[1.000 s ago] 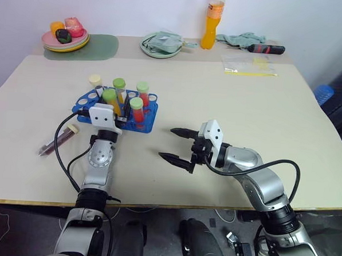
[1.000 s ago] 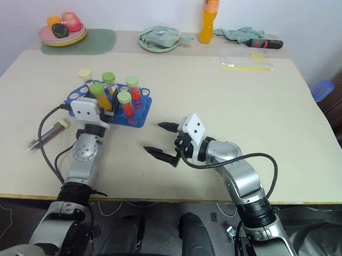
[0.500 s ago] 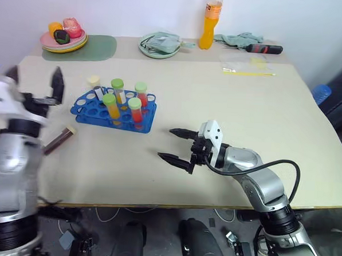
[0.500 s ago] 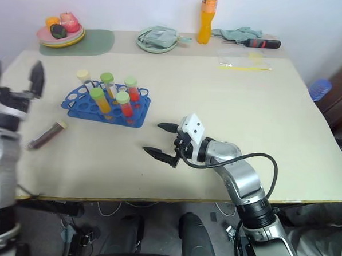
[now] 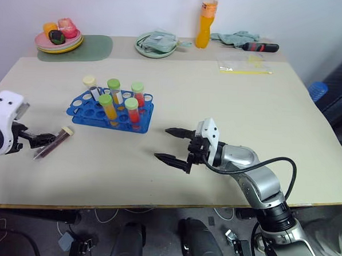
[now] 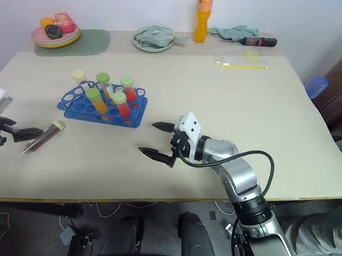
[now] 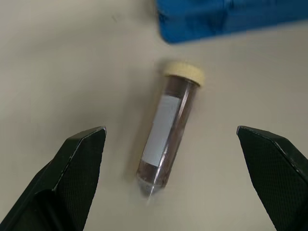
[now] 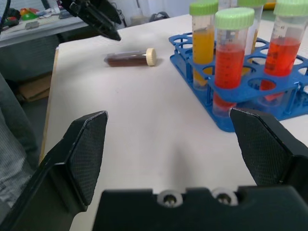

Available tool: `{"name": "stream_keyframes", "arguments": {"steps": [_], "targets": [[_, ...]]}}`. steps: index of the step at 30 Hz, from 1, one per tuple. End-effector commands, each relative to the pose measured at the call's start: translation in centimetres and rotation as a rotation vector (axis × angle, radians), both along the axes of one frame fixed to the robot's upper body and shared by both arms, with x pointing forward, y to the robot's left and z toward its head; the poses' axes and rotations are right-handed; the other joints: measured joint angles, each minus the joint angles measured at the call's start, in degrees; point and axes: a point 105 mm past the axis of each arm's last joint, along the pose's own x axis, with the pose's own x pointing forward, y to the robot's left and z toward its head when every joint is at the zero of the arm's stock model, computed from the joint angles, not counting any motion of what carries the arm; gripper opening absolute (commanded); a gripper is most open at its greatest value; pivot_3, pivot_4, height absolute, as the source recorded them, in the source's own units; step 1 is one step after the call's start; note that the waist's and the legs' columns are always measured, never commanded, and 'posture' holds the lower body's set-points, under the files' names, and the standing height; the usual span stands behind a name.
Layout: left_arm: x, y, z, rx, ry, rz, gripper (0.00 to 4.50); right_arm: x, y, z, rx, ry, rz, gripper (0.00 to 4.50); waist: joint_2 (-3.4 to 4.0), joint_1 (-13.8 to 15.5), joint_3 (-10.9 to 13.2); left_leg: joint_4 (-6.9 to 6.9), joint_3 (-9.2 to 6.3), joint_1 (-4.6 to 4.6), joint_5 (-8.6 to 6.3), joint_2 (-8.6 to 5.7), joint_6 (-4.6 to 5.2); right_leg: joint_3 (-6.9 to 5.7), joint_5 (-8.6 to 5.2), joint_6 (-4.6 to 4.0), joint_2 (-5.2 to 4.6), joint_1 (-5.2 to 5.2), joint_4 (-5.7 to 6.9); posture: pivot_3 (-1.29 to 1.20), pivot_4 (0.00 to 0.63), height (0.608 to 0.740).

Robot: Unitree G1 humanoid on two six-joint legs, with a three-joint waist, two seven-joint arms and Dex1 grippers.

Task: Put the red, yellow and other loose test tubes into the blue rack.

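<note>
The blue rack (image 5: 110, 109) stands at the table's left middle with several capped tubes upright in it, yellow-orange and red ones (image 8: 228, 57) under green caps. One loose test tube (image 7: 166, 130), dark brown with a cream cap, lies flat on the table left of the rack. My left gripper (image 5: 44, 141) hovers open over it, one finger on each side, not touching. Right of the rack, my right gripper (image 5: 161, 143) hangs open and empty above the table, pointing toward it.
Along the far edge sit a plate of fruit (image 5: 58, 39) on a green mat (image 5: 89, 45), a green plate with a cloth (image 5: 155, 45), an orange bottle (image 5: 205, 21), a screwdriver (image 5: 258, 47) and a plastic bag (image 5: 246, 64). Bare tabletop lies between rack and front edge.
My left arm swung away from the rack out to the left, and its gripper now points down over the brown tube. The right gripper stayed still.
</note>
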Motion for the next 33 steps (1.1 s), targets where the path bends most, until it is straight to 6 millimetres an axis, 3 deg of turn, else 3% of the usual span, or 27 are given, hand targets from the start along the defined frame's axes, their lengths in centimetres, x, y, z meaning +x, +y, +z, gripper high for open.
{"name": "stream_keyframes", "arguments": {"steps": [1,9,12,17,21,24,28,30,33], "targets": [[0.8,1.2,-0.5,0.076,0.060,-0.027,4.47,-0.2,0.1,0.8,0.021,-0.043,-0.001,4.50,-0.02,-0.07,-0.01,0.00,0.00,-0.02,0.00,0.00,0.00,0.00,0.00,0.00,0.01,-0.01,0.00,0.00,0.150,0.740],[3.9,0.6,-3.0,0.052,0.189,-0.101,4.47,-0.3,-0.2,0.7,0.031,-0.046,-0.044,4.50,-0.05,-0.02,-0.02,0.06,0.01,-0.10,0.00,-0.01,0.01,0.01,0.01,0.01,0.02,-0.05,0.01,0.00,0.150,0.740],[4.2,0.4,-3.5,0.064,0.236,-0.129,3.65,-0.3,-0.2,0.8,0.029,-0.050,-0.051,4.50,-0.05,-0.20,-0.02,0.07,0.00,-0.10,0.00,0.00,0.01,0.01,0.01,0.02,0.03,-0.06,0.04,0.00,0.150,0.740],[4.0,1.0,-3.5,0.087,0.258,-0.140,1.18,-0.3,-0.3,0.7,0.026,-0.053,-0.061,4.50,-0.06,-0.15,-0.03,0.07,-0.02,-0.10,0.00,0.00,0.02,0.01,0.01,0.02,0.02,-0.07,0.05,0.00,0.150,0.740],[3.8,2.3,-1.2,0.042,0.167,-0.074,1.18,-0.3,-0.5,0.7,0.024,-0.054,-0.067,4.50,-0.07,-0.12,-0.02,0.09,-0.03,-0.11,0.00,0.00,0.02,0.01,0.01,0.02,0.01,-0.06,0.05,0.00,0.150,0.740],[4.5,1.9,2.9,-0.119,-0.131,-0.071,1.18,-0.4,-0.8,0.7,0.022,-0.054,-0.075,4.50,-0.10,-0.22,-0.03,0.08,-0.01,-0.12,-0.01,0.01,0.03,0.03,0.01,0.02,0.01,-0.09,0.05,0.00,0.150,0.740],[4.2,0.5,8.1,-0.214,-0.693,-0.021,1.18,-0.4,-1.0,0.4,0.023,-0.040,-0.078,4.50,-0.02,0.05,-0.05,0.12,-0.04,-0.11,-0.02,0.05,0.05,0.00,0.02,0.03,-0.10,-0.08,0.11,0.00,0.150,0.740],[3.1,-1.3,8.8,-0.270,-0.886,0.036,1.18,-0.4,-0.9,0.3,0.025,-0.030,-0.069,4.50,-0.05,0.53,-0.08,0.16,-0.03,-0.09,-0.02,0.04,0.05,-0.02,0.03,0.06,-0.24,0.00,0.05,0.00,0.150,0.740],[2.1,-5.9,8.8,-0.094,-1.111,-0.024,1.18,-0.3,-0.6,0.4,0.023,-0.030,-0.051,4.50,-0.20,0.69,-0.14,0.25,-0.01,-0.14,-0.02,0.00,0.04,-0.01,0.07,0.11,-0.27,0.03,0.04,0.00,0.150,0.740]]}}
